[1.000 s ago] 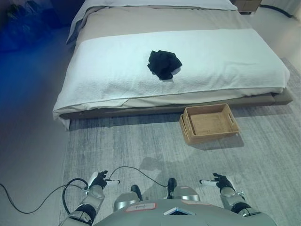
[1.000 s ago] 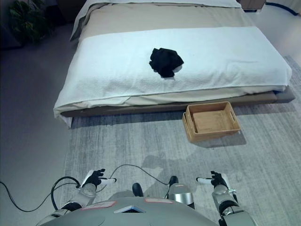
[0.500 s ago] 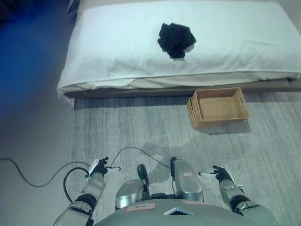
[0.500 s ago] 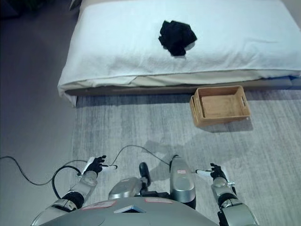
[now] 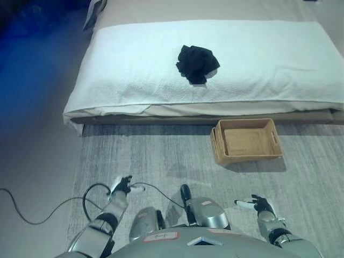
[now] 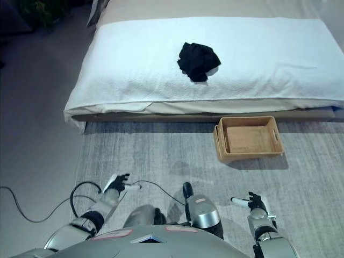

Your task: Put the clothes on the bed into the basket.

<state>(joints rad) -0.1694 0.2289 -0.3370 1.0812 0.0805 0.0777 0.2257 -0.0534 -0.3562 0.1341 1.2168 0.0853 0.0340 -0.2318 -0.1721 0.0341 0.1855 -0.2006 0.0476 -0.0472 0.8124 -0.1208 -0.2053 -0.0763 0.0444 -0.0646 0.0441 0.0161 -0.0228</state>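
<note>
A: Where is the thing we must move?

B: The black clothes lie in one crumpled heap on the white cover of the bed, near the middle and some way back from the near edge. The basket stands on the grey rug, just beside the bed's edge and a little to the right of the heap — it looks empty.

A: And the hands?

B: Both are low and well apart from the bed. The left hand and the right hand each hold nothing, with the fingers spread and relaxed.

A: So what is the step now?

B: I judge it is the approach. The robot should come close to the bed edge, left of the basket so as not to kick it. Then it should reach over the edge and close the fingers on the top of the heap — deep enough to take all folds, since loose cloth may trail.
</note>
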